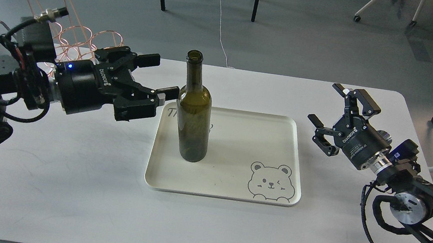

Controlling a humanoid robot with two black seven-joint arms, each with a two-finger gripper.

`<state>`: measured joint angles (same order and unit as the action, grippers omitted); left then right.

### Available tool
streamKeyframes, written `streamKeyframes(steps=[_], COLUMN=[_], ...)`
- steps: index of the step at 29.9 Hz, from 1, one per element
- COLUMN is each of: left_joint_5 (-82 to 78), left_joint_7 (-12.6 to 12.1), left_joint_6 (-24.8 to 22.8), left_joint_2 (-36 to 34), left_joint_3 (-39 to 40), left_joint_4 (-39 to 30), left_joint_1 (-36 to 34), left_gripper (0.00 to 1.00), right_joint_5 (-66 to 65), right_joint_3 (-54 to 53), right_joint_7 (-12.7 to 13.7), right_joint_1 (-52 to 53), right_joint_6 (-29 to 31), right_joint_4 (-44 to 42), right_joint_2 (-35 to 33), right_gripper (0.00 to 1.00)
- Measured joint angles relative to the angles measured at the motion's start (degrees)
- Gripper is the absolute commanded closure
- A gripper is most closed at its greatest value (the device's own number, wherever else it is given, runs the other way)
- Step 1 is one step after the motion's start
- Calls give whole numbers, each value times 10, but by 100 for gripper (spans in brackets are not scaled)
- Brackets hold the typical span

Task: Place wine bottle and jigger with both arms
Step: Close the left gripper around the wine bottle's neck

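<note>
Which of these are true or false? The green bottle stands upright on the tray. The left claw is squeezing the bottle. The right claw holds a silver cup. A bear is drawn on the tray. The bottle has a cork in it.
1. The wine bottle stands upright on the tray: true.
2. The left gripper is squeezing the bottle: false. It is open, just left of the bottle.
3. The right gripper holds a silver cup: false. It is open and empty, right of the tray.
4. A bear is drawn on the tray: true.
5. The bottle is corked: false. Its mouth is open.
</note>
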<state>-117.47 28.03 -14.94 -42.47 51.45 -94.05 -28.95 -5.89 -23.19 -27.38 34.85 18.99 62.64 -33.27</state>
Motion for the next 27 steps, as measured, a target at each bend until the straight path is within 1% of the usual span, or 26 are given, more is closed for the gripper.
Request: streamKeyframes(steps=[9, 17, 24, 27], left_joint_5=[-12, -11, -10, -12], left_joint_7=[0, 0, 0, 0], left_joint_6=[1, 0, 0, 0], left_joint_2=[51, 72, 94, 107], left_joint_3=[-11, -16, -58, -64], left_joint_4=[57, 73, 94, 110], left_joint_1=[-18, -41, -81, -95], left_gripper=[2, 2, 2, 3], right_joint_5=[0, -1, -3, -4], right_joint_3=[1, 4, 5, 5], right_joint_7=[0, 0, 0, 0], right_joint_1=[-1, -1, -1, -1], right_joint_6=[0, 0, -1, -1], right_joint_4=[1, 1, 1, 1], right_joint_2=[-7, -8, -8, -8], right_gripper=[2, 2, 2, 2])
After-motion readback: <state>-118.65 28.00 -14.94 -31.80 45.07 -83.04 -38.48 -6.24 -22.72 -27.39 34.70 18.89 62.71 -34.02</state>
